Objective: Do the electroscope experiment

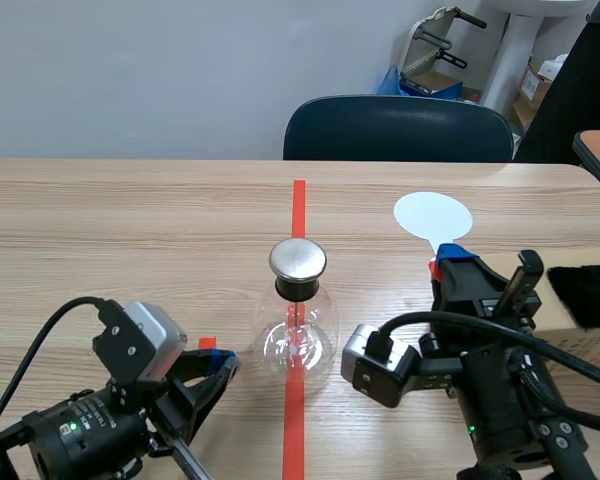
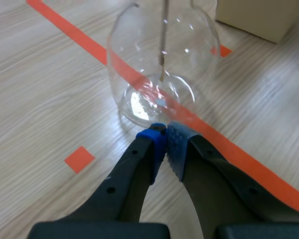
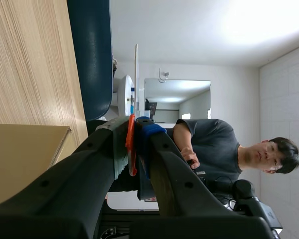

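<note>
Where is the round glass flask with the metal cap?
Scene view: the round glass flask stands mid-table on the orange-red tape line, just beside the left tool.

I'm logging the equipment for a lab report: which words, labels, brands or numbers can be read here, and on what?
None can be read. The clear glass flask with the round metal cap bears no print, nor does the white round disc. The cardboard boxes behind the table are too small to read.
</note>
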